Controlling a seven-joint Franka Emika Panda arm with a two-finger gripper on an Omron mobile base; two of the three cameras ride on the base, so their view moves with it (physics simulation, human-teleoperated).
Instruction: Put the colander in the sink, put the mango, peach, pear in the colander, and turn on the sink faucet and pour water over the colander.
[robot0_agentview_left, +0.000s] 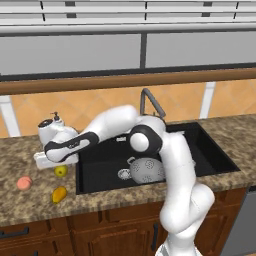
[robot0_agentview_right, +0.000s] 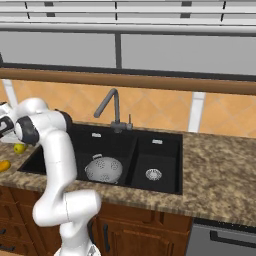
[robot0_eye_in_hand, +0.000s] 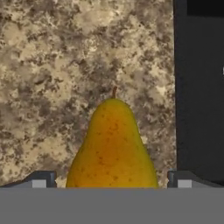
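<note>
The grey colander (robot0_agentview_left: 147, 170) (robot0_agentview_right: 103, 169) lies in the large basin of the black sink (robot0_agentview_left: 212, 152) (robot0_agentview_right: 162, 152). On the counter left of the sink lie the yellow-green pear (robot0_agentview_left: 61, 170) (robot0_agentview_right: 20, 148) (robot0_eye_in_hand: 113, 144), the orange-yellow mango (robot0_agentview_left: 59, 194) (robot0_agentview_right: 4, 165) and the pink peach (robot0_agentview_left: 24, 183). My gripper (robot0_eye_in_hand: 112, 179) hangs just above the pear, open, with one fingertip (robot0_eye_in_hand: 41, 180) on either side of the fruit and apart from it. The dark faucet (robot0_agentview_left: 150, 102) (robot0_agentview_right: 112, 107) stands behind the sink; no water runs from it.
A white soap pump bottle (robot0_agentview_left: 56, 119) stands behind my hand at the back of the counter. The sink's edge (robot0_eye_in_hand: 197, 87) runs close beside the pear. Speckled counter (robot0_agentview_right: 220, 170) stretches to the right of the sink, and a tiled wall rises behind it.
</note>
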